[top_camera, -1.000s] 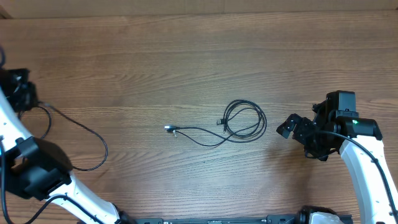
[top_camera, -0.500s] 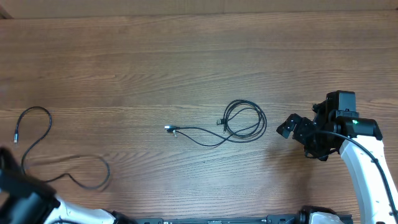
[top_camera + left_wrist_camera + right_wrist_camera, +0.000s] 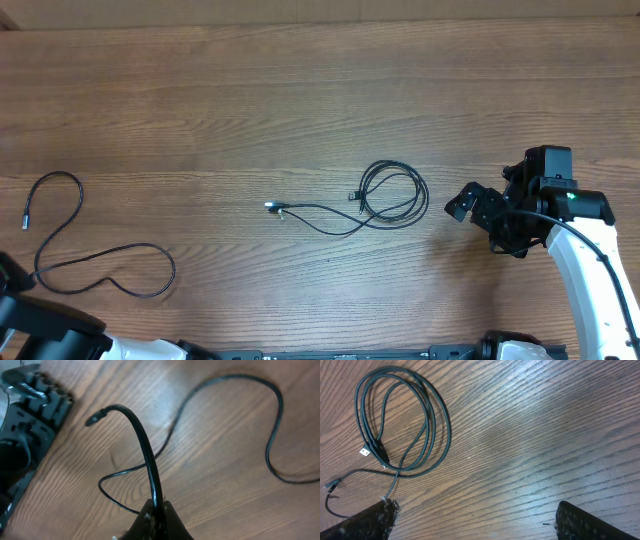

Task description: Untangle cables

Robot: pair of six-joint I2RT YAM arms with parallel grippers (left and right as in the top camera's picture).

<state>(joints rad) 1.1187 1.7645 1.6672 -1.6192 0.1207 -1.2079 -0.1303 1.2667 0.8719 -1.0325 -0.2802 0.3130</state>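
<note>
One thin black cable (image 3: 62, 222) lies in an S-curve at the table's left, with its silver plug at the far left. It also shows in the left wrist view (image 3: 272, 435). My left gripper (image 3: 156, 516) is shut on a black cable end (image 3: 142, 445) that arches up from the jaws to a free tip. A second cable (image 3: 392, 192) lies coiled mid-table, its tail running left to a silver plug (image 3: 271, 207). My right gripper (image 3: 478, 212) is open and empty, to the right of the coil (image 3: 402, 420); its fingers straddle bare wood (image 3: 480, 520).
The left arm's body (image 3: 45, 335) sits at the bottom left corner. The right arm (image 3: 585, 250) fills the lower right. A black robot base part (image 3: 27, 415) stands at the table's edge in the left wrist view.
The left arm has pulled back from the upper left to the bottom left corner. The left cable now lies in an S-curve with its plug showing. The right arm and coil have not moved.
</note>
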